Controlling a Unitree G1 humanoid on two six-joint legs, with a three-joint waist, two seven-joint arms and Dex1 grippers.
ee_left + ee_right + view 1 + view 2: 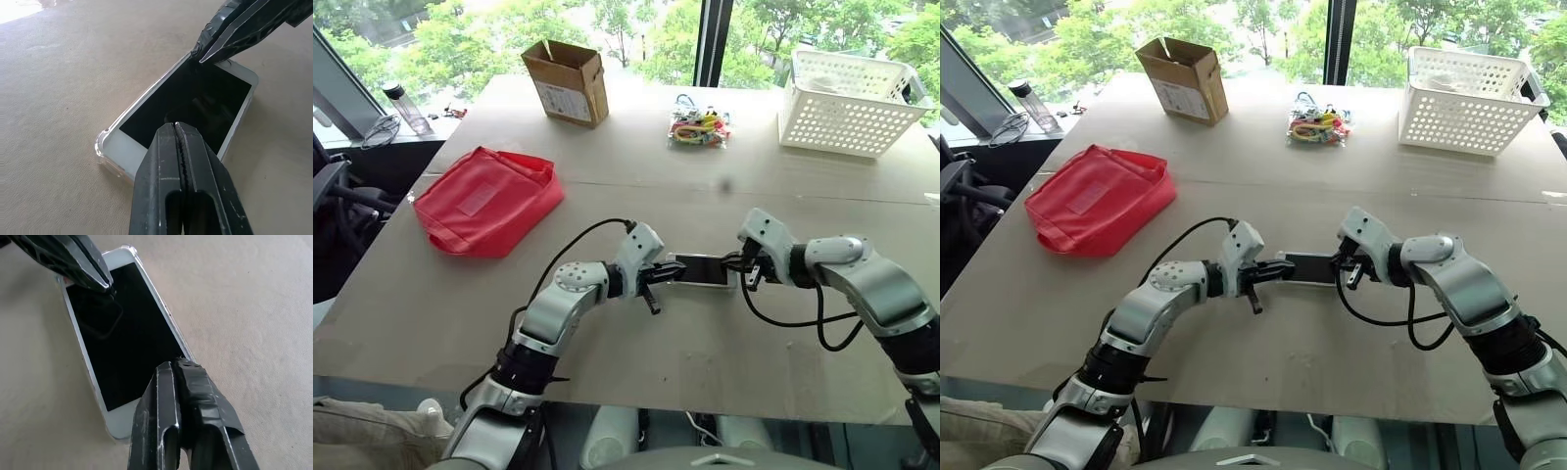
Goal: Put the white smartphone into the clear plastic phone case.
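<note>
The white smartphone [703,269] lies flat, screen up, on the table between my two grippers. The clear plastic phone case [103,145] sits under and around it; its rim shows at the corners and along one long side. My left gripper [664,275] is shut, its tip resting on the screen at one end [177,128]. My right gripper [742,262] is also shut, with its taped tip on the opposite end of the phone [176,365]. Neither holds anything. Whether the phone is fully seated in the case I cannot tell.
A red pouch [487,201] lies at the left. A cardboard box [568,80] stands at the back, a bundle of coloured items [698,127] beside it, and a white basket [852,103] at the back right. The table's front edge [636,387] is well below the phone.
</note>
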